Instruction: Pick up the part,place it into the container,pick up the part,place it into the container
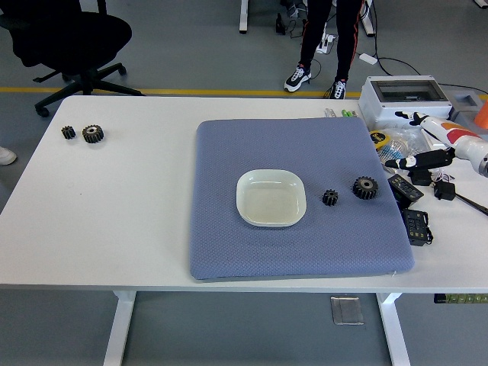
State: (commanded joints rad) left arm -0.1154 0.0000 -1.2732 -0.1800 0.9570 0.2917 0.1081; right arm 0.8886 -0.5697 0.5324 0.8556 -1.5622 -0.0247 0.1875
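A white, shallow square container (245, 185) sits empty in the middle of a blue-grey mat (229, 244). To its right on the mat lie two black gear parts: a small one (330, 197) and a larger one (365, 187), close together. My right hand (415, 162), black at the end of a white and orange forearm, comes in from the right edge. It hovers over the clutter just beyond the mat's right side, right of and slightly beyond the larger gear. Its fingers are stretched out to the left and hold nothing. My left arm is out of view.
Two more black gears, one small (69, 132) and one larger (93, 133), lie at the table's far left. Black devices (415, 226), cables and a grey box (402, 95) crowd the right side. A person's legs (320, 38) stand beyond the far edge; an office chair (69, 34) is at top left.
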